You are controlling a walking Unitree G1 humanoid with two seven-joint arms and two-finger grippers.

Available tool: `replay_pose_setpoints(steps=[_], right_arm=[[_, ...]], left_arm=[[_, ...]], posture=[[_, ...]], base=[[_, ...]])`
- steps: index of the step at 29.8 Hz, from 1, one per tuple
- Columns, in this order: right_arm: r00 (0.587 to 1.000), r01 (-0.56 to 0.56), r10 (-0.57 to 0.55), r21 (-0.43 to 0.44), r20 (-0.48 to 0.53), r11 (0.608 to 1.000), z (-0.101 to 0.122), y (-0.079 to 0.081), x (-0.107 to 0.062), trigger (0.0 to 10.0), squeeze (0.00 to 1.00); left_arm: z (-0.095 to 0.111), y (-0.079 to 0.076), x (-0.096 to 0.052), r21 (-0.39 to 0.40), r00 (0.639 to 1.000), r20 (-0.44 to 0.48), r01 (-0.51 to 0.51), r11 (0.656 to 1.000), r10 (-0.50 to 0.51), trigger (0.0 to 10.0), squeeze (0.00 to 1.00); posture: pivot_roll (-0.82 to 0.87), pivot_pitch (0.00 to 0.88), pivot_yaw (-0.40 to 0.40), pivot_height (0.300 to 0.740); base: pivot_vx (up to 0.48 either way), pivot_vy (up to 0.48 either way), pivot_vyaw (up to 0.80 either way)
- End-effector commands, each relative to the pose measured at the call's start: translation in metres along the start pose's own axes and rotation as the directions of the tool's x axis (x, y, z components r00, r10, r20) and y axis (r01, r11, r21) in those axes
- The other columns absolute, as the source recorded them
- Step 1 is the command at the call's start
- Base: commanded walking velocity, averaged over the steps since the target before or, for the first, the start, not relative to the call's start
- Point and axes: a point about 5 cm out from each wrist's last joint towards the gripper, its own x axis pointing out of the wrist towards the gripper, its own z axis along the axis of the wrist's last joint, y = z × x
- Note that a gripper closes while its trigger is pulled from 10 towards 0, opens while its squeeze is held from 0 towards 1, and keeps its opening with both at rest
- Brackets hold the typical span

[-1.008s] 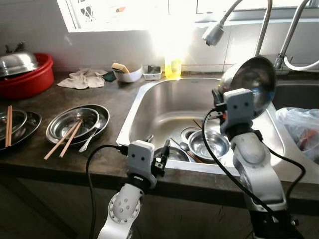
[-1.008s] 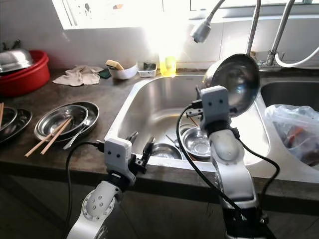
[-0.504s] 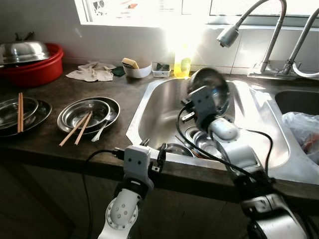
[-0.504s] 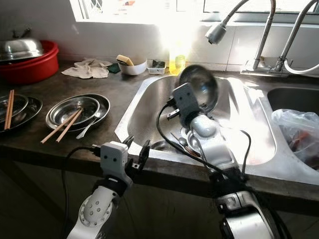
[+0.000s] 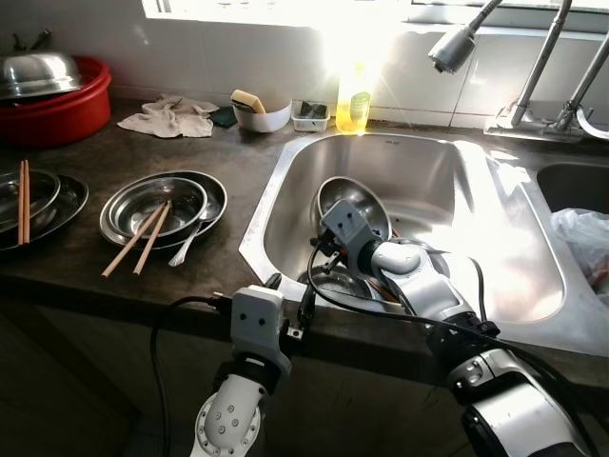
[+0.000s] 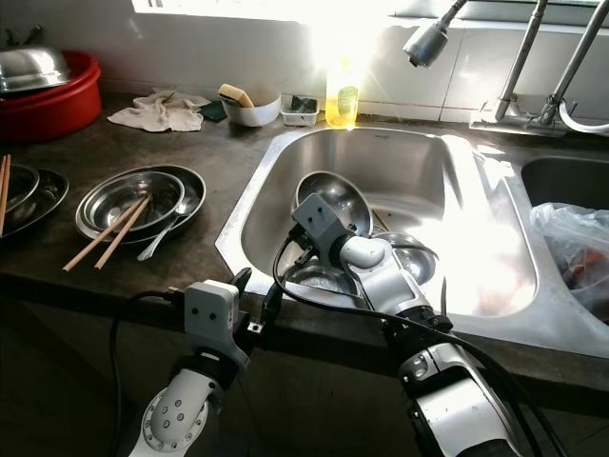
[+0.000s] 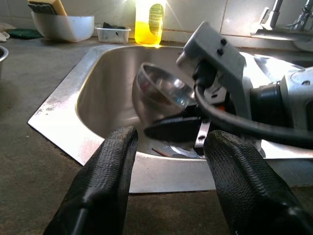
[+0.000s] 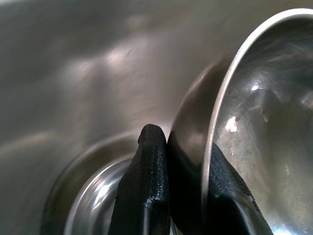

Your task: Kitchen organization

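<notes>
Right gripper [image 8: 183,196] has dropped from faucet height into sink [image 5: 285,190], pinching bowl [image 5: 352,200] rim. Lower gently onto stacked bowls [image 6: 324,279], then release. Left gripper [image 7: 168,161] idle, fingers apart.

Steel bowl [image 5: 354,201], shiny, round, tilted on edge inside the sink [image 5: 430,167], rim pinched by the right gripper [image 8: 183,196]. Just near of it, more steel bowls [image 6: 324,282] lie low in the sink, one at right [image 6: 416,261].
</notes>
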Motion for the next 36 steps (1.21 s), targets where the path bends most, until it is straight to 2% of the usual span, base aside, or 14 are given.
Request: replay_pose_setpoints(steps=[1,7,9,10,11,22,23,24,25,28,31,36], right_arm=[[0.998,-0.058,0.059,-0.038,0.009,0.998,0.001,0.005,0.001,10.0,0.0],[0.99,-0.142,0.142,-0.042,-0.015,0.989,-0.008,0.016,0.0,10.0,0.0],[0.988,-0.155,0.155,-0.044,-0.017,0.987,-0.009,0.018,0.0,10.0,0.25],[0.987,-0.16,0.159,-0.042,-0.017,0.986,-0.009,0.019,-0.001,10.0,0.84],[0.986,-0.164,0.164,-0.042,-0.016,0.986,-0.01,0.02,-0.001,10.0,1.0],[0.987,-0.161,0.162,-0.04,0.006,0.986,-0.011,0.021,-0.003,10.0,1.0],[0.99,-0.139,0.139,-0.029,0.013,0.99,-0.01,0.019,-0.003,10.0,0.76],[0.991,-0.131,0.132,-0.026,0.017,0.991,-0.01,0.018,-0.004,10.0,0.76],[0.992,-0.12,0.12,-0.019,0.025,0.993,-0.009,0.016,-0.005,10.0,0.0],[0.995,-0.083,0.083,-0.001,0.053,0.997,-0.005,0.011,-0.007,10.0,0.0],[0.991,-0.003,-0.002,0.035,0.137,0.999,0.007,0.002,-0.015,10.0,0.0],[0.955,0.121,-0.144,0.102,0.26,0.987,0.024,-0.008,-0.032,10.0,0.0]], left_arm=[[0.003,-0.003,-0.002,0.01,1.0,-0.003,0.01,1.0,-0.01,10.0,0.0],[0.002,-0.002,-0.002,0.017,1.0,-0.015,0.013,1.0,-0.013,10.0,0.0],[0.002,-0.002,-0.002,0.017,1.0,-0.016,0.013,1.0,-0.013,10.0,0.0],[0.002,-0.002,-0.001,0.017,1.0,-0.017,0.014,1.0,-0.014,10.0,0.0],[0.002,-0.003,0.0,0.017,1.0,-0.016,0.016,1.0,-0.015,10.0,0.0],[0.002,0.0,0.006,0.023,1.0,-0.01,0.013,1.0,-0.012,10.0,0.0],[0.002,0.001,0.006,0.024,1.0,-0.01,0.013,1.0,-0.013,10.0,0.0],[0.001,0.001,0.007,0.024,1.0,-0.009,0.013,1.0,-0.013,10.0,0.0],[0.001,0.0,0.007,0.025,1.0,-0.008,0.014,1.0,-0.014,10.0,0.0],[0.002,0.001,0.009,0.027,1.0,-0.003,0.016,1.0,-0.015,10.0,0.0],[0.002,0.002,0.013,0.033,1.0,0.006,0.014,0.999,-0.014,10.0,0.0],[0.002,0.004,0.016,0.036,1.0,0.013,0.012,0.999,-0.013,10.0,0.0]], posture=[[0.08,0.149,-0.033,0.74],[0.08,0.157,-0.027,0.74],[0.08,0.157,-0.025,0.74],[0.08,0.157,-0.024,0.74],[0.08,0.154,-0.025,0.74],[0.08,0.14,-0.023,0.74],[0.08,0.134,-0.022,0.74],[0.08,0.134,-0.022,0.74],[0.08,0.129,-0.021,0.74],[0.08,0.119,-0.022,0.74],[0.08,0.108,-0.02,0.74],[0.07,0.095,-0.016,0.74]], base=[[0.0,0.0,0.0],[0.0,0.0,0.0],[0.0,0.0,0.0],[0.0,0.0,0.0],[0.0,0.0,0.0],[0.0,0.0,0.0],[0.0,0.0,0.0],[0.0,0.0,0.0],[0.0,0.0,0.0],[0.0,0.0,0.0],[0.0,0.0,0.0],[0.0,0.0,0.0]])
